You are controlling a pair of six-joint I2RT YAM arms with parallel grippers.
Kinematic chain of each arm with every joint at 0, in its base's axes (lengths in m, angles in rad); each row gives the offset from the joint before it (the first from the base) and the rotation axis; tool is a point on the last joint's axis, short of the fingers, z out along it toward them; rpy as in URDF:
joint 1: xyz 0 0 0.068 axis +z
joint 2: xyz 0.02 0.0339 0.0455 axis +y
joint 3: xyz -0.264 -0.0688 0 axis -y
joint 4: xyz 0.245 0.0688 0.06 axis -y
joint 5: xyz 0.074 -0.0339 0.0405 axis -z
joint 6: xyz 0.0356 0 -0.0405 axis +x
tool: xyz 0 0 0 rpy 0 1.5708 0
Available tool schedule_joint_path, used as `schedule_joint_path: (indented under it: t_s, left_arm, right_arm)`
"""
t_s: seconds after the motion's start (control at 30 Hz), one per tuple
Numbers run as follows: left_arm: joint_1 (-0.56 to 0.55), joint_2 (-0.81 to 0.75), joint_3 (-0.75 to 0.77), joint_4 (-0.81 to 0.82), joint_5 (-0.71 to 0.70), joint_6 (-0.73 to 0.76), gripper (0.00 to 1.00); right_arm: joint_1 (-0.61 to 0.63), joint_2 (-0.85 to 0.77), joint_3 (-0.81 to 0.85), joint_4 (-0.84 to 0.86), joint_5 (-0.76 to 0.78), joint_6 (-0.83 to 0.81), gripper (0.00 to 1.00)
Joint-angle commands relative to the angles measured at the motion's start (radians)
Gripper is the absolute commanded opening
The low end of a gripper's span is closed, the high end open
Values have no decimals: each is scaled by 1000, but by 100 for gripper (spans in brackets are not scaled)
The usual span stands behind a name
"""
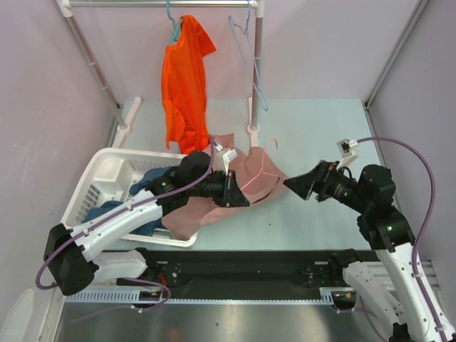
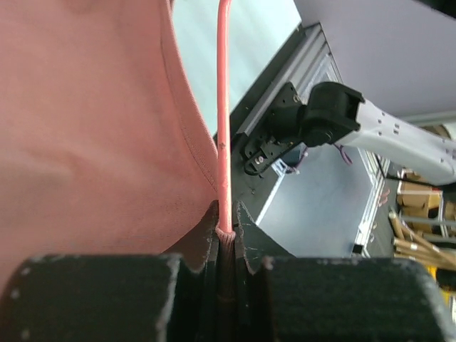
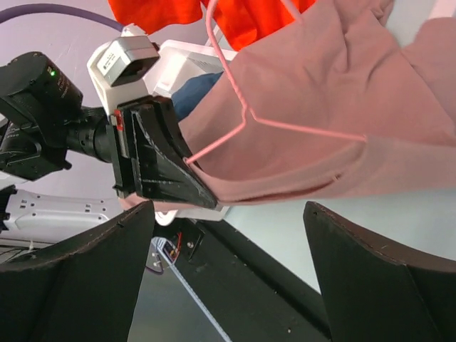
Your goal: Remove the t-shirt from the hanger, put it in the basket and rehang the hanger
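My left arm (image 1: 107,224) and my right arm (image 1: 402,274) are wearing white covers with round black joints. A purple cable (image 1: 385,138) is running along each one. A white camera box (image 3: 125,60) is sitting on each wrist. My left gripper (image 1: 241,194) and right gripper (image 1: 292,184) are showing black wedge fingers (image 3: 78,285). A green light (image 3: 51,72) is glowing on one joint.

You're boxed in by pale lilac walls (image 1: 335,50) at the back and both sides, under soft, even light. The pale mint tabletop (image 1: 313,128) runs up to the back wall. At the back stands a white clothes rack (image 1: 258,39), its rail across the top of the overhead view. An orange garment (image 1: 185,85) hangs from it on a teal hanger (image 1: 173,27), with a bare blue wire hanger (image 1: 239,44) to the right. On the left sits a white laundry basket (image 1: 96,178) holding blue clothes (image 1: 146,180). At the near edge there's a black slotted rail (image 1: 242,263), then brushed metal sheet (image 1: 214,324).
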Motion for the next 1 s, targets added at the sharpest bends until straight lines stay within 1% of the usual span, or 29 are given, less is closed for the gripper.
schedule_joint_path:
  t_s: [0.0,0.07,0.1,0.13,0.17,0.2,0.23,0.27,0.3,0.33,0.43,0.53,0.6,0.67,0.8,0.87,0.97]
  left_arm:
    - [-40,30,96,85,63,26,0]
    - [-48,46,105,88,63,26,0]
    - [-57,50,114,88,64,26,0]
    - [-62,52,117,88,63,25,0]
    - [-65,55,120,88,64,26,0]
    - [-72,57,125,86,64,26,0]
    - [-75,55,126,86,63,26,0]
    - [-77,52,125,82,63,26,0]
    - [-80,50,125,83,63,26,0]
    - [-82,47,123,83,63,26,0]
    - [-86,35,120,66,53,31,0]
    - [-88,18,108,58,49,31,0]
    - [-88,15,100,58,49,31,0]
    - [-88,18,103,55,49,36,0]
    - [-88,24,108,54,55,39,0]
    - [-89,21,106,54,61,40,0]
    - [-89,14,102,55,66,42,0]
  right_arm:
    - [92,93,44,158,41,-15,90]
    - [151,127,58,168,142,-28,89]
    - [219,163,64,177,180,-35,88]
    - [256,179,75,180,282,-52,87]
    - [289,194,80,180,336,-61,84]
    - [356,217,80,197,384,-71,84]
    - [382,231,80,209,469,-83,82]
    - [407,243,77,220,505,-97,78]
    - [428,254,75,238,524,-103,75]
    - [460,277,75,244,597,-110,73]
    - [493,294,77,246,665,-127,72]
    - [505,286,84,223,696,-132,72]
    - [508,267,93,202,708,-126,68]
    - [517,247,103,180,705,-127,66]
    - [521,220,118,169,729,-135,66]
    - [519,228,126,183,720,-158,66]
    - [519,283,167,182,694,-160,66]
